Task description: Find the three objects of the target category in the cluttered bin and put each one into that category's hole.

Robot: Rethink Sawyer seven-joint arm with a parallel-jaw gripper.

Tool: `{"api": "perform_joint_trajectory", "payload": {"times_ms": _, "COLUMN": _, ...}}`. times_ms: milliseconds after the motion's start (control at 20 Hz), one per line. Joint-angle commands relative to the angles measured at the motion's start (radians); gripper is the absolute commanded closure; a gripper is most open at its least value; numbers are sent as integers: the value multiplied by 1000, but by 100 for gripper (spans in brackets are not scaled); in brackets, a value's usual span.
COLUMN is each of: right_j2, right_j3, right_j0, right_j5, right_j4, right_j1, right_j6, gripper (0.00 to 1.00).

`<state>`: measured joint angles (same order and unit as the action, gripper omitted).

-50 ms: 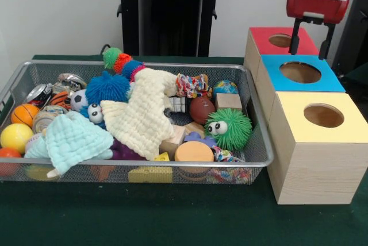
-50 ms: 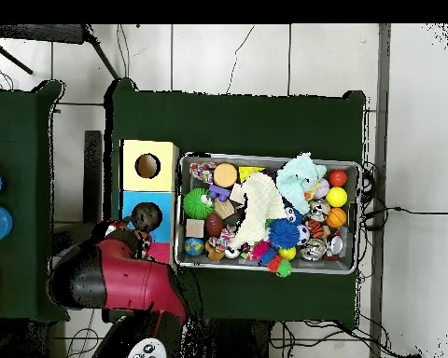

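My gripper [image 1: 312, 45] hangs open and empty over the red-topped box [image 1: 261, 34], its dark fingers [image 1: 295, 39] reaching towards the blue-topped box [image 1: 276, 63]. In the overhead view the gripper [image 2: 133, 229] sits beside the blue box's hole [image 2: 147, 216]. A yellow-topped box [image 1: 299, 107] stands nearest the camera. The wire bin [image 1: 144, 65] holds a cream cloth [image 1: 144, 114], a mint cloth [image 1: 75, 139], a green fuzzy toy with eyes [image 1: 230, 128], a blue fuzzy ball [image 1: 108, 87], a brown football [image 1: 201, 110], an orange basketball [image 1: 24, 114], a yellow ball [image 1: 15, 137] and wooden blocks [image 1: 229, 101].
The three boxes stand in a row right of the bin, each with a round hole on top. Green cloth covers the table [image 1: 172, 217]. In the overhead view the red arm [image 2: 116, 275] lies below the boxes, and the bin [image 2: 270, 157] fills the table's middle.
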<state>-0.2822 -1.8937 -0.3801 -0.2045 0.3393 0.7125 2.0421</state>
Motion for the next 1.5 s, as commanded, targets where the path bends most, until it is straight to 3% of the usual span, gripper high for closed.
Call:
{"api": "perform_joint_trajectory", "payload": {"times_ms": 50, "right_j2": -78, "right_j3": 53, "right_j0": -15, "right_j5": -177, "right_j4": 36, "right_j1": 6, "right_j6": 231, "gripper": 0}}
{"api": "perform_joint_trajectory", "payload": {"times_ms": 500, "right_j2": -83, "right_j3": 66, "right_j0": 10, "right_j5": -234, "right_j4": 21, "right_j1": 51, "right_j6": 194, "gripper": 0}}
{"api": "perform_joint_trajectory", "payload": {"times_ms": 750, "right_j2": -62, "right_j3": 85, "right_j0": 89, "right_j5": -207, "right_j4": -16, "right_j1": 49, "right_j6": 107, "gripper": 0}}
{"api": "perform_joint_trajectory", "payload": {"times_ms": 1150, "right_j2": -57, "right_j3": 162, "right_j0": 186, "right_j5": -313, "right_j4": -94, "right_j1": 107, "right_j6": -9, "gripper": 0}}
{"api": "perform_joint_trajectory", "payload": {"times_ms": 1500, "right_j2": -53, "right_j3": 259, "right_j0": 253, "right_j5": -483, "right_j4": -172, "right_j1": 172, "right_j6": -77, "gripper": 0}}
